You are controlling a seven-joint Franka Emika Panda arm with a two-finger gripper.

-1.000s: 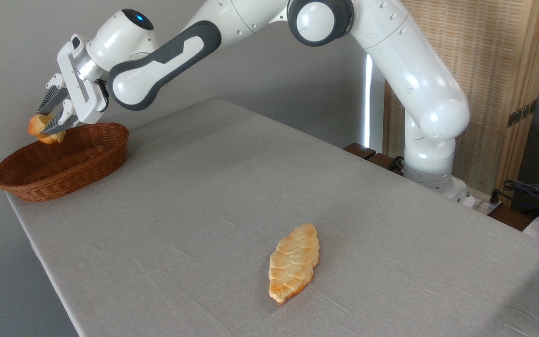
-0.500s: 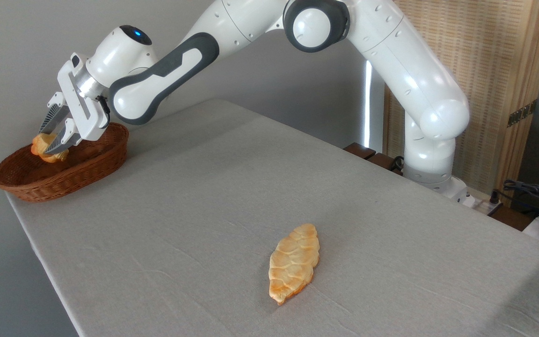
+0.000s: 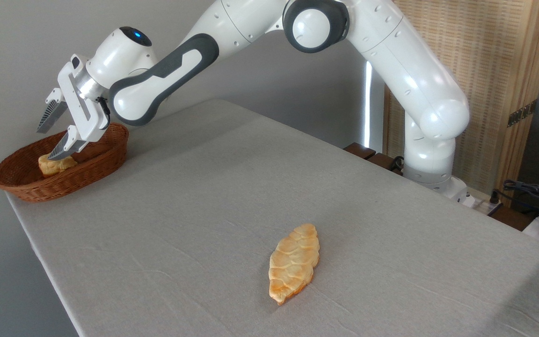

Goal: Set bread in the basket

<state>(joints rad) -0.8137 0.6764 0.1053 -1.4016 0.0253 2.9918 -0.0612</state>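
- My end effector [image 3: 54, 138] hangs over the wicker basket [image 3: 96, 161] at about ten o'clock on the table [image 3: 213, 206], with its two fingers spread wide and nothing held between them.
- One finger points down and out past the basket's far rim, clear of everything; the other angles down toward the bun [image 3: 55, 164], its tip just at the bun's top. I cannot tell whether that tip touches the bread or only sits in front of it.
- The bun, small and golden-orange, lies inside the basket toward its nine o'clock end, below the rim, resting on the woven floor as far as I can see.
- Judging from how things lie, the main part of the job is done: the bread is in the basket and I have no grip on it.
- What is left, as I see it, is only to lift my fingers straight up out of the basket without catching the bun or the near rim, then pull the arm back.
- The long braided loaf [image 3: 294, 267] lies flat on the table at about five o'clock, well apart from the basket and from me. I take it to be a second bread outside this task, so I leave it alone.
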